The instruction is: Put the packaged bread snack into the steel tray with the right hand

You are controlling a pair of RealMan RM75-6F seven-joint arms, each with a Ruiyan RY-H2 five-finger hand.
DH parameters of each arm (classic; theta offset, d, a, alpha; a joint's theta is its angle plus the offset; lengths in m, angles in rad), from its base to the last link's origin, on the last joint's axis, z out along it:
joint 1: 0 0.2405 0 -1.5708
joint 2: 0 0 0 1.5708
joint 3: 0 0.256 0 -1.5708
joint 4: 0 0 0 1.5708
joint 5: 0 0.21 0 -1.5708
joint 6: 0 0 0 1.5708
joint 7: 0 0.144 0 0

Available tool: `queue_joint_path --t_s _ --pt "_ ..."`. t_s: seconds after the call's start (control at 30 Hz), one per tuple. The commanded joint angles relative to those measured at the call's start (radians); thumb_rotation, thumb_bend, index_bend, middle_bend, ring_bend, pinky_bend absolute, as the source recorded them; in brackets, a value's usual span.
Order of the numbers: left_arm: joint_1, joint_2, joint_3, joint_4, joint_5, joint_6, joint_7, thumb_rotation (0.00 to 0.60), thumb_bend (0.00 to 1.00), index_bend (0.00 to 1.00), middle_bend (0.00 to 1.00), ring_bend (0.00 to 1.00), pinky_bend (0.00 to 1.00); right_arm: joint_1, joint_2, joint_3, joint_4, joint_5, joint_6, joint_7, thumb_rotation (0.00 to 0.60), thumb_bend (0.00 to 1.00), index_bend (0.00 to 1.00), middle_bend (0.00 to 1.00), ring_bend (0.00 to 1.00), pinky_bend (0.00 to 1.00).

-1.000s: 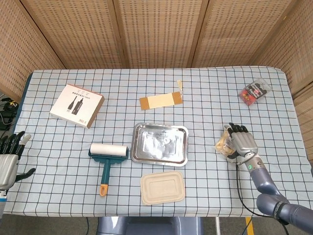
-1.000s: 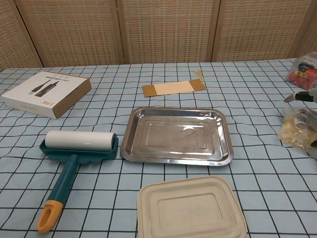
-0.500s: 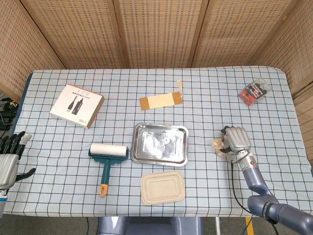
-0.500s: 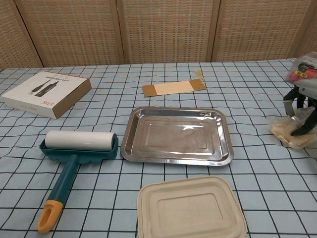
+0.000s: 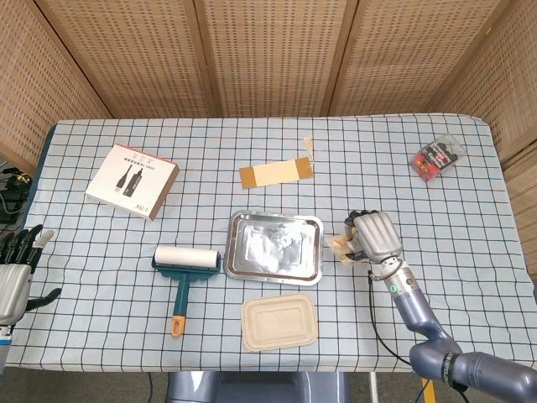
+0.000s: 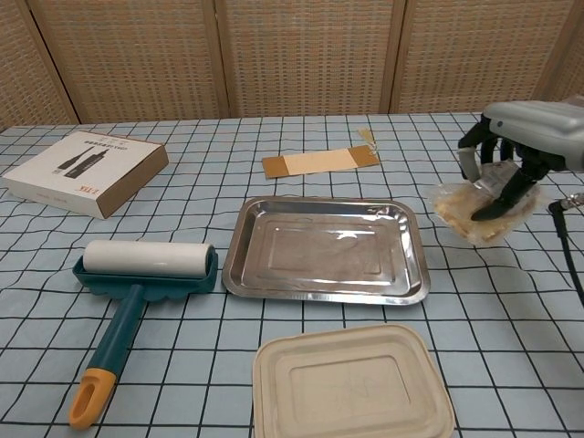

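- The left robot hand (image 5: 15,270) is seen at the desk's (image 5: 84,277) left edge, fingers spread, nothing held.
- The steel tray (image 6: 325,248) lies mid-desk.
- The packaged bread snack (image 6: 476,211) is gripped from above by the right robot hand (image 6: 511,155), lifted just right of the tray.
- The pack is judged light, soft and crinkly; a gentle grip across its middle is advised.

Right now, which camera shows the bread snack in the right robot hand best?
The chest view. There the bread snack hangs in plain sight under the right robot hand, lifted just right of the steel tray. In the head view the hand covers most of it; only an edge of the snack peeks out.
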Motion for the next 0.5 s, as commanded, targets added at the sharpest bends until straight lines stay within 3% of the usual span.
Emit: queue_joint_path --t_s 0.03,0.5 --pt "0.001 0.002 -0.002 0.001 -0.003 0.001 -0.007 0.6 0.11 0.0 0.0 0.0 0.0 0.047 -0.035 0.03 -0.07 0.005 0.024 -0.082 0.6 0.22 0.72 0.54 0.54 0.62" --pt "-0.008 0.017 -0.004 0.02 -0.015 -0.028 -0.083 0.6 0.11 0.0 0.0 0.0 0.0 0.193 -0.256 0.066 -0.002 0.065 0.003 -0.237 0.6 0.22 0.7 0.53 0.54 0.61"
